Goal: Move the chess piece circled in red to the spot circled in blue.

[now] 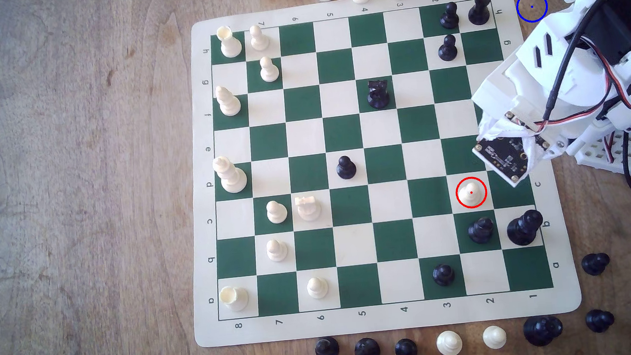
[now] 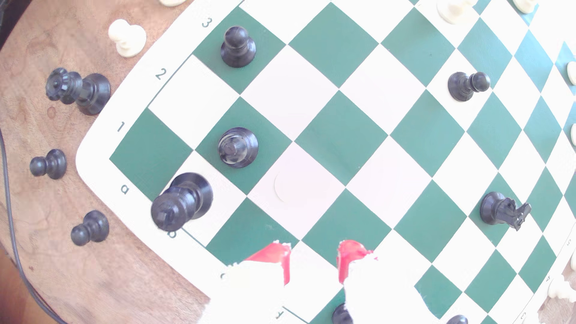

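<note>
Chess piece [image 1: 471, 192], cream-white, upright on a white square of the board [image 1: 397, 318], row c, column 2, one square in from the board's edge at the exterior view's right. Ringed there by a drawn red circle with a red dot. In the wrist view very pale against its white square, hard to make out [image 2: 291, 187].

Spot [image 1: 532, 6] on the bare wood of the table [image 1: 70, 191], just past the board's corner by h1, marked by a blue circle with a blue dot. Nothing standing inside the ring. Well apart from the chess piece, along the same side of the board.

Arm [image 1: 558, 81], white, leaning in over the board's edge at the exterior view's right, its lowest part above the green square just beside the chess piece.

Gripper [image 2: 313, 260] spread in the wrist view: two red fingers [image 2: 274, 255] wrapped in white, with a clear gap and only the board between them. Pinching nothing. Chess piece ahead of the tips, not touching them.

Black piece [image 1: 480, 230] on the green square next to the chess piece in row b, and a taller black piece [image 1: 524, 228] beside it in column 1.
</note>
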`<state>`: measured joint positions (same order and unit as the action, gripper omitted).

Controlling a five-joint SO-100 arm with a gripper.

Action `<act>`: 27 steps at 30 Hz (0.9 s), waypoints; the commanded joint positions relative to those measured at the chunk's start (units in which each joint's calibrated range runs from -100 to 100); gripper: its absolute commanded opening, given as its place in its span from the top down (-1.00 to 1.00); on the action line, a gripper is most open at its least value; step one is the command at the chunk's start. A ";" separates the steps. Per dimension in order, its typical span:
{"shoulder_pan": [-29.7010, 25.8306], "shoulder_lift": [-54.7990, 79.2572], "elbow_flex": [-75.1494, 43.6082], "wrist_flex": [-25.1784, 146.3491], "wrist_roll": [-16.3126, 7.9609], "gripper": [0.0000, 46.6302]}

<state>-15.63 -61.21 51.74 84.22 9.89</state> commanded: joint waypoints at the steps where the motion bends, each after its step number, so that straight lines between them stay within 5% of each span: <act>1: 0.26 2.38 3.02 -6.58 -0.83 0.64; 27: -1.93 9.34 15.44 -20.26 -2.49 0.56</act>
<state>-17.77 -53.41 67.92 65.26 7.35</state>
